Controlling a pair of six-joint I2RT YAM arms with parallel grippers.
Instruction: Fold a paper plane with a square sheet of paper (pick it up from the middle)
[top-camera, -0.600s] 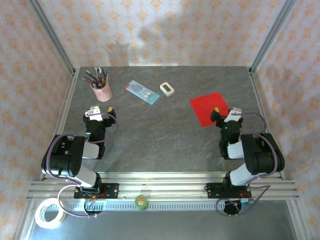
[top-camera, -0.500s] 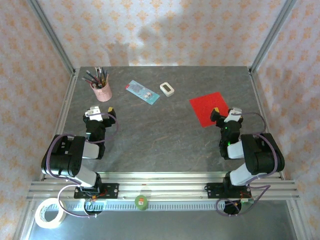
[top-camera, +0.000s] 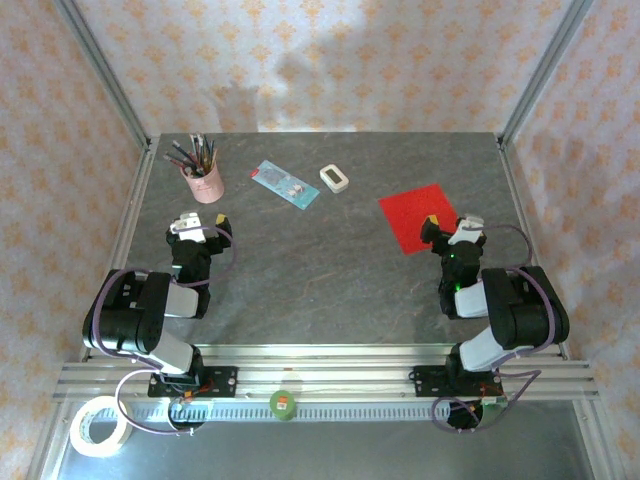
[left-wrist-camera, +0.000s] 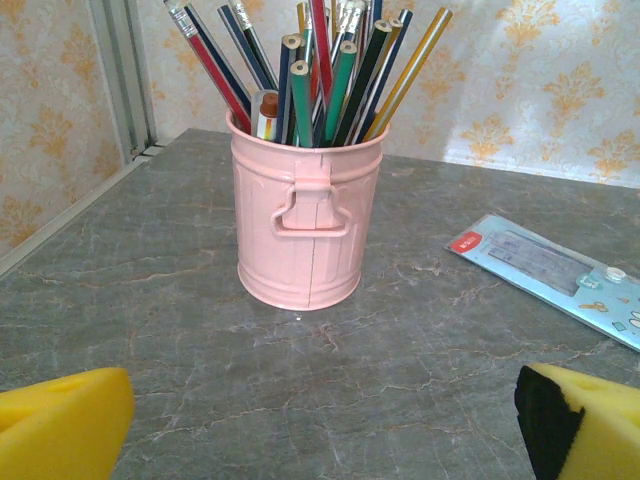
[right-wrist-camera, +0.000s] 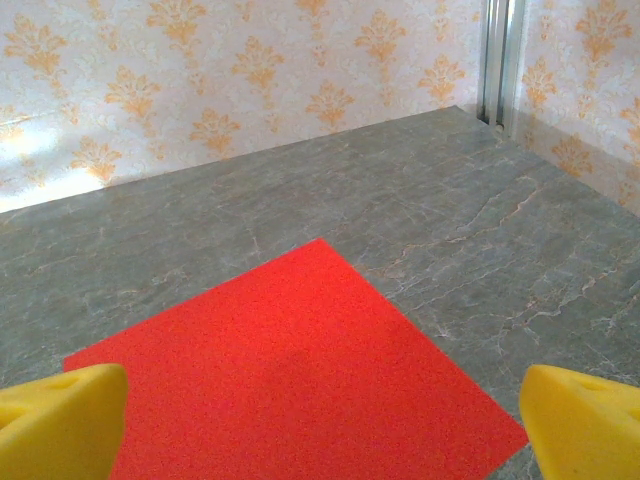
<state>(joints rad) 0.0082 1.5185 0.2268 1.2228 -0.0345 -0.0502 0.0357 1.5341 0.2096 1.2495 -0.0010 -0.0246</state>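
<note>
The square sheet of paper (top-camera: 416, 218) lies flat and unfolded on the grey table at the right, bright red and plain; the right wrist view has it (right-wrist-camera: 290, 370) spread just ahead of the fingers. My right gripper (top-camera: 447, 225) sits at the sheet's near right corner, jaws wide open with nothing between the yellow fingertips (right-wrist-camera: 585, 420). My left gripper (top-camera: 200, 224) rests at the left side of the table, also open and empty, its yellow fingertips (left-wrist-camera: 60, 425) apart over bare table.
A pink pencil cup (top-camera: 203, 183) full of pencils stands at the back left, directly ahead of the left gripper (left-wrist-camera: 308, 215). A light blue card (top-camera: 285, 184) and a small white block (top-camera: 334, 178) lie at the back middle. Metal frame posts border the table.
</note>
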